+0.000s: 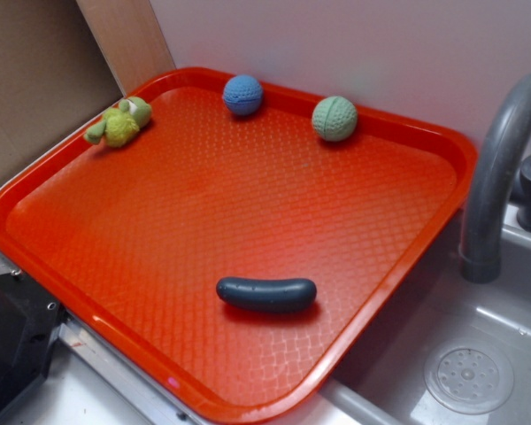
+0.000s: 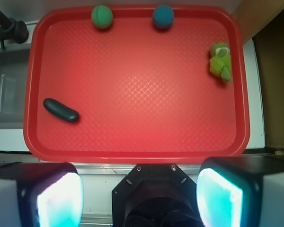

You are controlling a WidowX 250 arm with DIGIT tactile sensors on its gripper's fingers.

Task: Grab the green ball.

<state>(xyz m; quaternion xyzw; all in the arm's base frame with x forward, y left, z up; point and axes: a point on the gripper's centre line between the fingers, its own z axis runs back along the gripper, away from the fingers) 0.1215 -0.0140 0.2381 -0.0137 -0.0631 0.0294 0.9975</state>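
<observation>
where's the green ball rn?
Exterior view: the green ball sits at the tray's far edge by the wall, right of the blue ball. Wrist view: top left, left of the blue ball.

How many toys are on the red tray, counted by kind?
Balls: 2, the green ball and the blue ball
Plush frogs: 1, the frog
Dark sausage-shaped toys: 1, the dark toy
Total: 4 on the tray
</observation>
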